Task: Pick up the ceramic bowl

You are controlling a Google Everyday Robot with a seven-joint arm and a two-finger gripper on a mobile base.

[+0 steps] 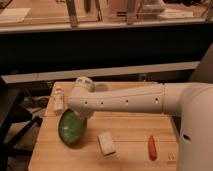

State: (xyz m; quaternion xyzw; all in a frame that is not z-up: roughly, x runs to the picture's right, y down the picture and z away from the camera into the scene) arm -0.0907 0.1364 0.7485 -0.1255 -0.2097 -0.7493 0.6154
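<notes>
Green glossy ceramic bowl [71,127] tilted above left part of wooden table [127,134], under white arm's wrist. Gripper [76,119] at bowl's upper rim. Pale cup [105,143] and orange carrot [152,147] nearby.

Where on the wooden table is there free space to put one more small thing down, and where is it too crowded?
Bare wood on the table lies between the pale block and the orange carrot-like item. The front left corner below the ceramic bowl is also free. The left side is crowded: the gripper sits at the bowl, hidden by the arm, near a small bottle.
</notes>
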